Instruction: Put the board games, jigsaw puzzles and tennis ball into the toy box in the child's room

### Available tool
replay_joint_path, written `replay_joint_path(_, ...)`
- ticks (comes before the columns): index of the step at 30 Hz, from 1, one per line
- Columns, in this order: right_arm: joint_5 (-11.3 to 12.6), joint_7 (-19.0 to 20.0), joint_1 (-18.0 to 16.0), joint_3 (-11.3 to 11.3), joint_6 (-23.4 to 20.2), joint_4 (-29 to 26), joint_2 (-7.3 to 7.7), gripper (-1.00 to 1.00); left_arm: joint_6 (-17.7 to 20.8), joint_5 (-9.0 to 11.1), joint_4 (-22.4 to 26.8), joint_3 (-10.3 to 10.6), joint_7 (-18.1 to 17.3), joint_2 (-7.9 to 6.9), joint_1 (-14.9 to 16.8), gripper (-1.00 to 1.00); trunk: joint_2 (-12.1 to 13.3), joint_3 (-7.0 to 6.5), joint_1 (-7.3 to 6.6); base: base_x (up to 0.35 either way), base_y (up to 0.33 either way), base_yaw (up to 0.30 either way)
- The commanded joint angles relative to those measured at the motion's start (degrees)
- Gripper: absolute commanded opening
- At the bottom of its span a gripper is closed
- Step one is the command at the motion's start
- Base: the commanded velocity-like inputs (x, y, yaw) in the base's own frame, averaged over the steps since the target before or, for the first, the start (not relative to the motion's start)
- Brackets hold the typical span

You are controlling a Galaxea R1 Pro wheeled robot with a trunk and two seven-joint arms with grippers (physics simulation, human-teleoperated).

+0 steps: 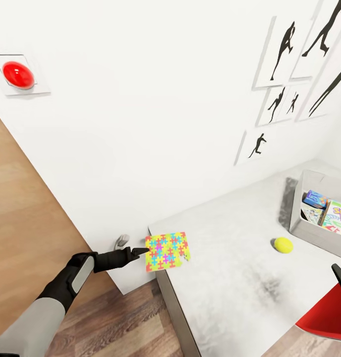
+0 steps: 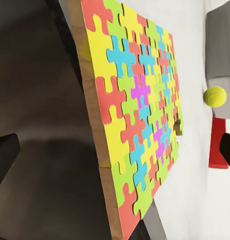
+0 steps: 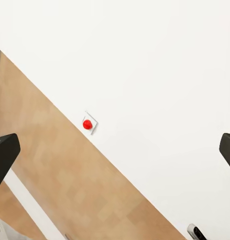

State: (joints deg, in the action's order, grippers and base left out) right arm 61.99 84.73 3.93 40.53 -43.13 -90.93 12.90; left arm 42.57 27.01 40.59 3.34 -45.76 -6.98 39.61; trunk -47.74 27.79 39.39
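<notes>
Jigsaw puzzle (image 1: 166, 251) lies at the far left corner of the light grey table (image 1: 230, 277), overhanging the edge a little, and this slab looks to be the step in hand. The left pincer (image 1: 142, 251) reaches in from the floor side, its dark fingertips at the slab's left edge. From the head view I cannot tell whether they have closed on it or only touch it.

Across the table the tennis ball (image 1: 283, 244) sits apart from the puzzle, just in front of the toy box (image 1: 309, 225). Printed board games (image 1: 329, 210) already stand inside the box. I judge the task partly done, with this puzzle and the ball still outside.

The next move calls for a firm pinch on the thin overhanging edge. After that comes a lift and a carry across the table, past the ball, to the open top of the box. A thin slab held by one edge could tilt or slip.

The left wrist view shows the puzzle (image 2: 140, 110) very close and edge-on, its wooden backing visible, with the ball (image 2: 215, 96) beyond; the fingertips stand wide at the frame's sides. The right wrist view looks elsewhere, at white wall, wood floor and a red button (image 3: 87, 124). There the right pincer's tips (image 3: 4, 152) are spread wide and hold nothing. The head view alone shows the silhouette pictures (image 1: 289, 64); a red chair (image 1: 329, 312) shows there and partly in the left wrist view.
</notes>
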Motion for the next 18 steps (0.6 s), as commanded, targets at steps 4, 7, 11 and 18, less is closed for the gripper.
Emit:
replay_joint_path(4,0.2,0.0,0.0,0.0,-0.6,0.0,0.02,1.00,0.3,0.4,0.0,0.2,0.1,-0.04,0.0,1.00,0.0,0.05,0.01,0.000,0.000,0.000)
replay_joint_path(7,0.2,0.0,0.0,0.0,-0.6,0.0,0.02,1.00,0.3,0.4,0.0,0.2,0.1,0.00,0.0,1.00,0.0,0.05,0.01,0.000,0.000,0.000)
replay_joint_path(11,0.3,0.0,0.0,0.0,-0.6,0.0,0.02,1.00,0.3,0.4,0.0,0.2,0.1,0.04,0.0,1.00,0.0,0.05,0.01,0.000,-0.002,0.000)
replay_joint_path(18,0.3,0.0,0.0,0.0,-0.6,0.0,0.02,1.00,0.3,0.4,0.0,0.2,0.1,0.04,0.0,1.00,0.0,0.05,0.01,0.000,-0.109,0.000)
